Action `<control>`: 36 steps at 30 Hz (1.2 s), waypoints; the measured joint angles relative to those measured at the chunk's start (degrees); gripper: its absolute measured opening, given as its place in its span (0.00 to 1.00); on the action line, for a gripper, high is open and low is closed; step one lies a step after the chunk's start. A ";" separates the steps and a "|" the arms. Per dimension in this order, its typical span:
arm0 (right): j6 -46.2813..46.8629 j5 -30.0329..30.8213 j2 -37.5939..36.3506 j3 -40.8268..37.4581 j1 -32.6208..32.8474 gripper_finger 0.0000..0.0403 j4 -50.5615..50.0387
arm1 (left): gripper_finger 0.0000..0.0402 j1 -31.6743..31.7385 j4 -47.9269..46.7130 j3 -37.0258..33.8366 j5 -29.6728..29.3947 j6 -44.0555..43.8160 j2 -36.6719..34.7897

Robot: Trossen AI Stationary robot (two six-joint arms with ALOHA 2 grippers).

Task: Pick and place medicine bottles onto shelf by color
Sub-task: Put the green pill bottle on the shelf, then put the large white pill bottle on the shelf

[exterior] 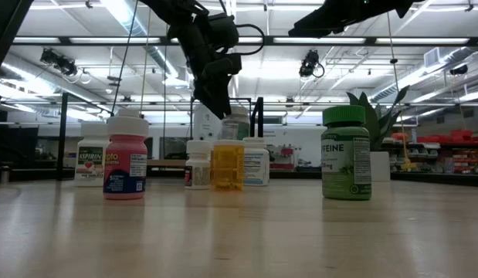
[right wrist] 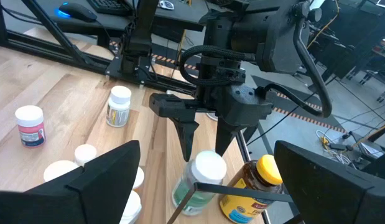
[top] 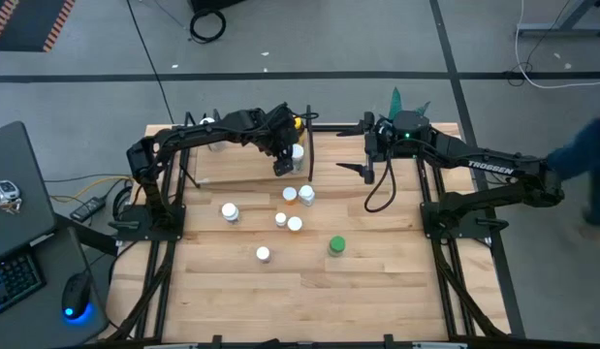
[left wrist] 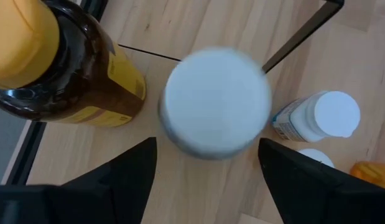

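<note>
A white-capped bottle (left wrist: pixel 217 102) with a pale green body (right wrist: pixel 198 183) stands upright on the shelf (top: pixel 241 165), next to the taller amber bottle with a yellow cap (left wrist: pixel 68 68). My left gripper (top: pixel 283 167) hangs just above it, slanting down and open. Its fingers (left wrist: pixel 127 171) stand on either side of the cap without touching it. Several more medicine bottles stand on the table, among them a green one (top: pixel 336 245), an orange one (exterior: pixel 228 164) and a pink one (exterior: pixel 127 166). My right gripper (top: pixel 367 171) waits open and raised just right of the middle.
Thin black rods (left wrist: pixel 298 37) frame the shelf close to the white-capped bottle. A white bottle (left wrist: pixel 316 118) stands just off the shelf on the table. A potted plant (top: pixel 401 97) is at the far edge, and a person's blue sleeve (top: pixel 585 165) shows at the right.
</note>
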 joint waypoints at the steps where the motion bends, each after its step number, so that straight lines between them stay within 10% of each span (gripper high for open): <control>1: 0.00 0.00 0.00 0.00 0.00 0.94 0.00 | 0.72 0.00 0.08 0.00 -0.02 0.43 0.00; 21: 0.37 -0.02 0.02 0.00 0.00 0.94 -0.09 | 0.72 -2.13 -6.62 -0.02 -5.62 0.97 -5.18; 36: -0.52 -1.04 0.07 0.00 0.00 0.94 0.66 | 0.72 -19.07 -25.42 -0.58 -2.39 -14.37 -10.23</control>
